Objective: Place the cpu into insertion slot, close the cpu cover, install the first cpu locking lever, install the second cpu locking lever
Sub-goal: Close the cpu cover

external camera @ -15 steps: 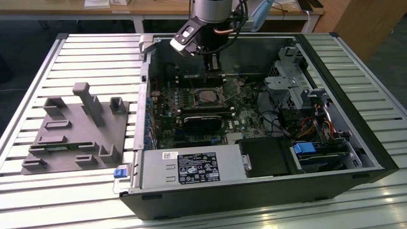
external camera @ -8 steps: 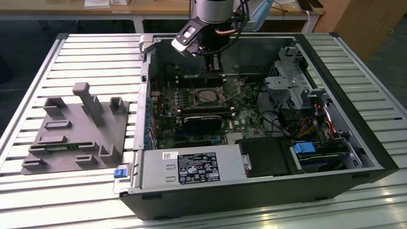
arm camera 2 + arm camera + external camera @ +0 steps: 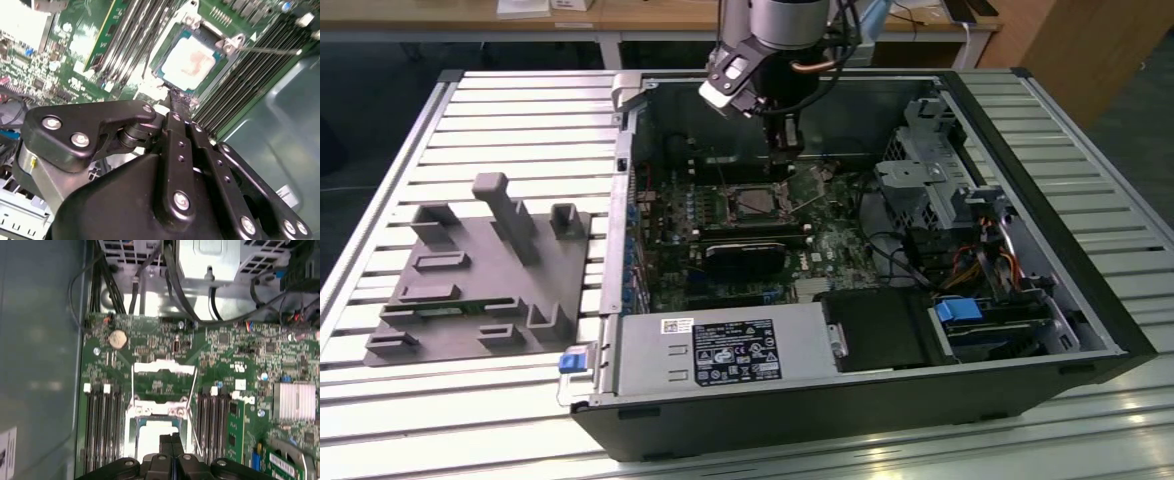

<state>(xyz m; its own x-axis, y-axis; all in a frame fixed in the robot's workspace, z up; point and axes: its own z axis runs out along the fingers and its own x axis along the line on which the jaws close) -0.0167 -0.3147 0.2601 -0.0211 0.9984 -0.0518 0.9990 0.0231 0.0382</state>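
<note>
Fingers pressed together on nothing, the gripper (image 3: 171, 441) hangs close over the edge of the insertion slot (image 3: 731, 205) inside an open computer case (image 3: 720, 420). The cpu (image 3: 192, 62) lies seated in the slot. The cpu cover (image 3: 163, 368) stands swung open, and the closed fingers seem suited to pushing rather than grasping.

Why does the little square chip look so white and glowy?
Second wrist view: light bounces off the cpu, washing its metal top pale. First wrist view: same glare on it, and the metal cage shines white. Exterior view: the cpu looks dull, no glare.
</note>
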